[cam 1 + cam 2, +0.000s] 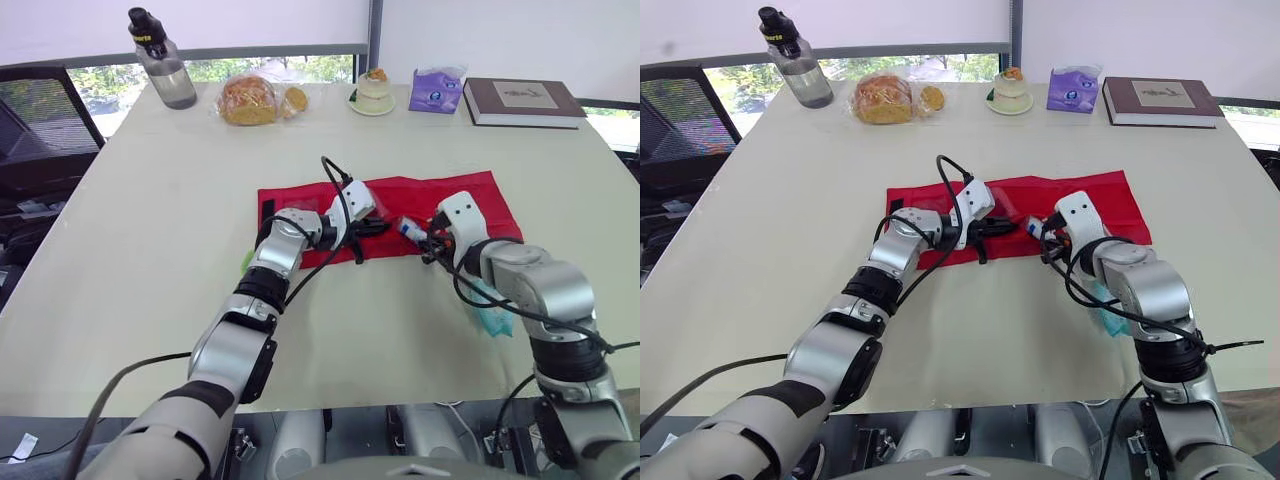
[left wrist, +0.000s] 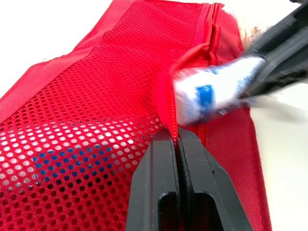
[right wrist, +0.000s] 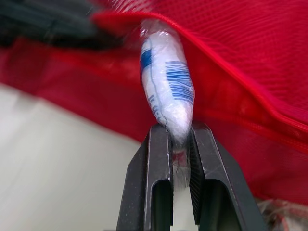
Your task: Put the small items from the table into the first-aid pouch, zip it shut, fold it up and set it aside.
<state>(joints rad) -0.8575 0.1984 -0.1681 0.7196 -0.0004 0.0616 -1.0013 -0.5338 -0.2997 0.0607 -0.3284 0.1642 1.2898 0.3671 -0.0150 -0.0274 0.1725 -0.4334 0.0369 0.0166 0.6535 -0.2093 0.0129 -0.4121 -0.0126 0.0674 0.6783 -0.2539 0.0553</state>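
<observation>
While the red first-aid pouch [image 1: 465, 200] lies spread flat mid-table [image 1: 150, 230], the left gripper [image 2: 175, 137] is pinched tight on the edge of its mesh pocket [image 2: 96, 125], so the lip arches up a bit; the right gripper [image 3: 179, 131] has its fingers squeezed on the tail of a white packet [image 3: 166, 82] with blue print and a barcode; the packet's nose is right at the pocket opening, just beside the left fingers; a teal packet [image 1: 492, 308] sits by the right arm, off the pouch; bottle [image 1: 160, 60], bread [image 1: 250, 100], tissues [image 1: 436, 90] and book [image 1: 522, 100] line the far edge.
</observation>
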